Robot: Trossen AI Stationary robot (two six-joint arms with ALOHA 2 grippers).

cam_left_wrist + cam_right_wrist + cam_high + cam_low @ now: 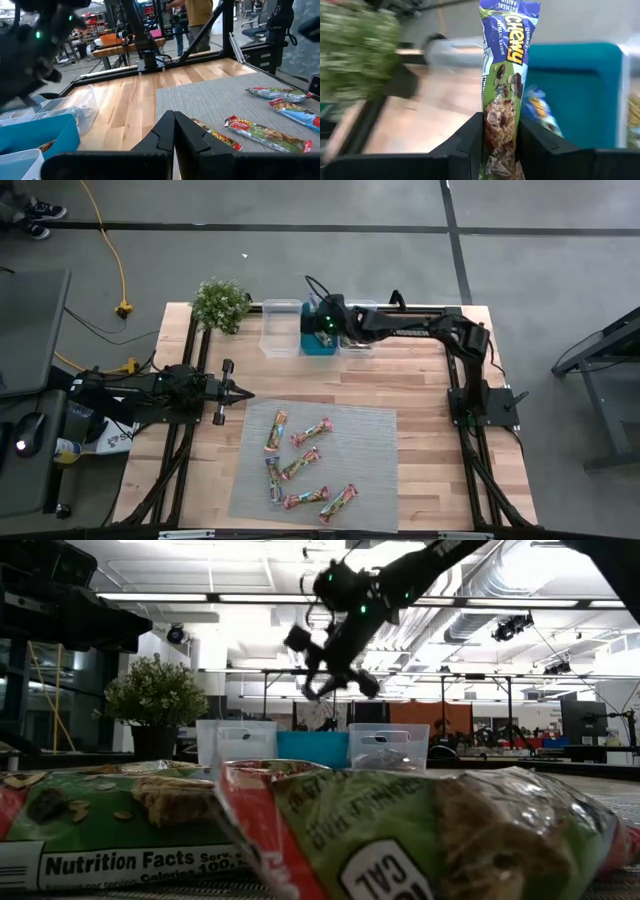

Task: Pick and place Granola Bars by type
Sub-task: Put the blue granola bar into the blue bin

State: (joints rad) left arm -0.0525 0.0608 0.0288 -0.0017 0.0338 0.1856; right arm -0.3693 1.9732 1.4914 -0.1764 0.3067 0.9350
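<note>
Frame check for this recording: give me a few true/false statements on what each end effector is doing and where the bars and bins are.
1. The right end effector grips a green-wrapped granola bar. True.
2. It hangs over the grey mat. False: it is above the teal bin at the far edge.
3. The left end effector holds a bar. False: it is shut and empty, beside the mat.
4. Several bars lie on the mat. True.
5. The teal bin sits between two clear bins. True.

Two black jointed arms [400,325], green indicator lights glowing.
</note>
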